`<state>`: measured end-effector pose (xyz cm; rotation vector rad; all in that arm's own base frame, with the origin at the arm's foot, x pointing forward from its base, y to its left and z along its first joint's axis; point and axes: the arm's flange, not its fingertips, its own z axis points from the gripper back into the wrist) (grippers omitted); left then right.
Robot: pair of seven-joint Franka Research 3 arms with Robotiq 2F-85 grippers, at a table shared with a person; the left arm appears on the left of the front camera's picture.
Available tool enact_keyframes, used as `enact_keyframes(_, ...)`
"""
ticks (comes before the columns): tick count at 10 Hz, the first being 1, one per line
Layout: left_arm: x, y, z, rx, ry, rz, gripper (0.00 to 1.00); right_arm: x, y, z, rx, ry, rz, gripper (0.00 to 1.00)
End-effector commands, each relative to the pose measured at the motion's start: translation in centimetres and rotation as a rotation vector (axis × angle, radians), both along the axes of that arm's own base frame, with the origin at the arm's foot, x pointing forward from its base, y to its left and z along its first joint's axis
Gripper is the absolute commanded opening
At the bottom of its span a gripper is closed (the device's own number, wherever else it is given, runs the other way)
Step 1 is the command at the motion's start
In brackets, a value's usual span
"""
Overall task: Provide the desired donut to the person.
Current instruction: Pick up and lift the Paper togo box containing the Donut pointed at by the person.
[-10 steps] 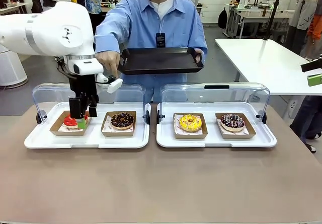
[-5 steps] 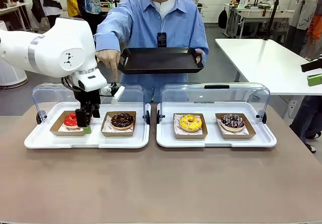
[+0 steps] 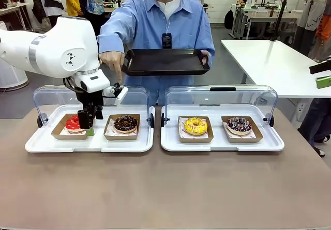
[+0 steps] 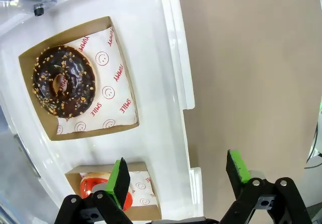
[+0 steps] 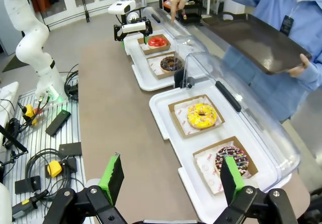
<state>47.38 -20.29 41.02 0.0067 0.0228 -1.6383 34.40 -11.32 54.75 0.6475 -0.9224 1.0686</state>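
Two white trays sit side by side on the table (image 3: 165, 188), each with a clear lid swung back at its far edge. The left tray (image 3: 93, 144) holds two open cardboard boxes lined with printed paper: the red donut (image 3: 72, 122) lies in the box on the robot's left, and a chocolate donut (image 3: 125, 122) flecked with nuts lies in the box beside it. The right tray (image 3: 217, 144) also holds two boxes, one with a yellow donut (image 3: 195, 125) and one with a dark sprinkled donut (image 3: 239, 124). All four donuts lie flat in their own boxes. The left gripper (image 3: 86, 124) hangs low over the near right corner of the red donut's box. In the left wrist view its fingers are spread wide with nothing between them; one green pad (image 4: 119, 181) is above the box and the other is out over the bare table past the tray's edge. The right gripper (image 5: 171, 176) hovers high above the table near the right tray, its fingers likewise apart and empty. Across the table the person (image 3: 155, 23) holds a black tray (image 3: 165, 62) level at chest height in one hand, nothing on it, while the other hand (image 3: 111, 64) points a finger down over the left tray's lid (image 3: 51, 95)
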Motion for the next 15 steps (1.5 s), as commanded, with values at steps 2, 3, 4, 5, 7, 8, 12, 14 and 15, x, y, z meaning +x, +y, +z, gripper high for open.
enact_keyframes(2,0.1,0.0,0.1,-0.007,0.005,0.008,1.0,0.2,0.0,-0.1,0.01,-0.009,0.008,1.0)
enact_keyframes(3,0.0,0.0,0.0,0.0,0.0,0.0,1.0,0.2,0.0,-0.1,0.01,-0.009,0.008,1.0)
enact_keyframes(4,-0.4,-0.5,-0.5,-0.004,-0.046,-0.005,1.0,0.2,0.0,-0.1,0.01,-0.009,0.008,1.0)
enact_keyframes(5,-0.5,-0.9,-1.2,-0.013,-0.08,-0.023,1.0,0.2,0.0,-0.1,0.01,-0.009,0.008,1.0)
enact_keyframes(7,0.0,-1.9,-3.1,0.01,-0.128,-0.035,1.0,0.2,0.0,-0.1,0.01,-0.009,0.008,1.0)
enact_keyframes(8,-0.3,-2.2,-4.0,0.021,-0.161,-0.03,1.0,0.2,0.0,-0.1,0.01,-0.009,0.008,1.0)
enact_keyframes(12,0.3,-2.0,-5.8,-0.004,-0.151,0.022,1.0,0.2,0.0,-0.1,0.01,-0.009,0.008,1.0)
enact_keyframes(14,1.3,-1.9,-6.1,-0.012,-0.153,0.033,1.0,0.2,0.0,-0.1,0.01,-0.009,0.008,1.0)
enact_keyframes(15,1.6,-1.9,-6.3,-0.007,-0.162,0.041,1.0,0.2,0.0,-0.1,0.01,-0.009,0.008,1.0)
